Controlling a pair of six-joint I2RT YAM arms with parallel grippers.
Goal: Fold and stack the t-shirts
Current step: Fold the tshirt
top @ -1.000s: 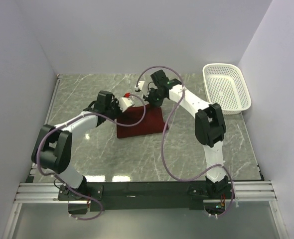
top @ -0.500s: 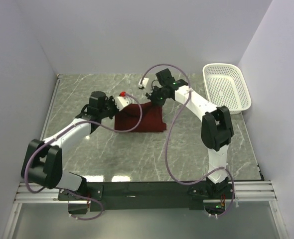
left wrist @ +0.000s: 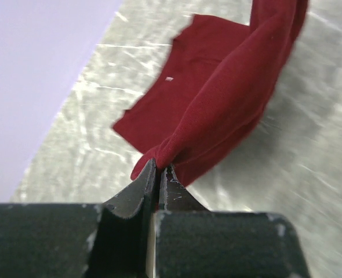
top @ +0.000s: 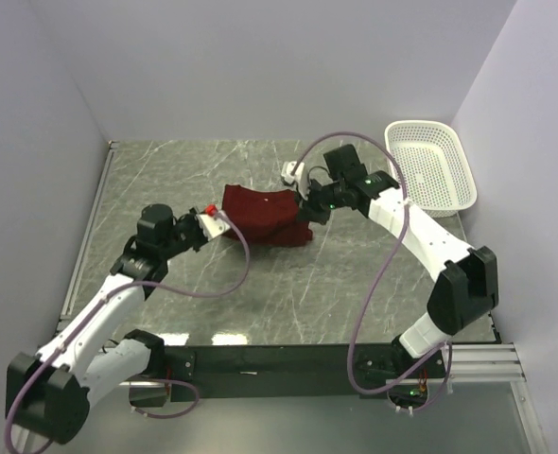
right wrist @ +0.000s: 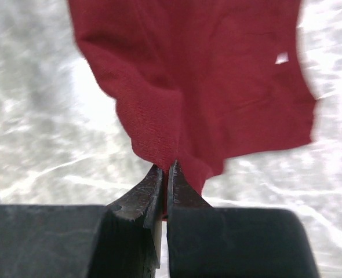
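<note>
Left tool (left wrist: 159, 168), right tool (right wrist: 165, 168) pulled nearward; t-shirt (top: 262, 210) pinched, spanning between them.

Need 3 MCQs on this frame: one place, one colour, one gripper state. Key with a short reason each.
1. Where on the table is the white mesh basket?
A) far right corner
B) near left corner
C) centre

2. What colour is the t-shirt?
A) blue
B) dark red
C) white

3. What state is the left gripper in?
A) open above bare marble
B) shut on the basket rim
C) shut on the t-shirt

Key:
1 A: the top view shows it at the far right.
2 B: the cloth is maroon in all three views.
3 C: its jaws pinch a fold of fabric; the right gripper pinches likewise.
</note>
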